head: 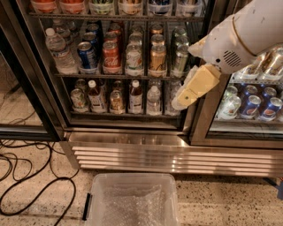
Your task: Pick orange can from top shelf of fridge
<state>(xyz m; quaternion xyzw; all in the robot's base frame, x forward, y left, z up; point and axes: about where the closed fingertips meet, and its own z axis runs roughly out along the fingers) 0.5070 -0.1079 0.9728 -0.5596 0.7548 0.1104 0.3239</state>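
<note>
The fridge [132, 152] fills the view, with wire racks of drinks behind black frames. The uppermost rack in view [115, 16] runs along the top edge. On it at the left, only the lower ends of two orange-bodied containers [44, 5] show; I cannot tell which is the orange can. My gripper [191, 93], beige, hangs from the white arm [239, 35] that enters from the upper right. It is in front of the post between the two doors, level with the lower bottle rack and well below and right of the orange containers. It holds nothing that I can see.
A red cola can [111, 55], a blue can [87, 55] and a gold-bronze can [158, 55] stand on the middle rack. A clear plastic bin [132, 201] sits on the floor below. Black cables [40, 190] lie at the left. Blue cans [252, 106] are among those in the right compartment.
</note>
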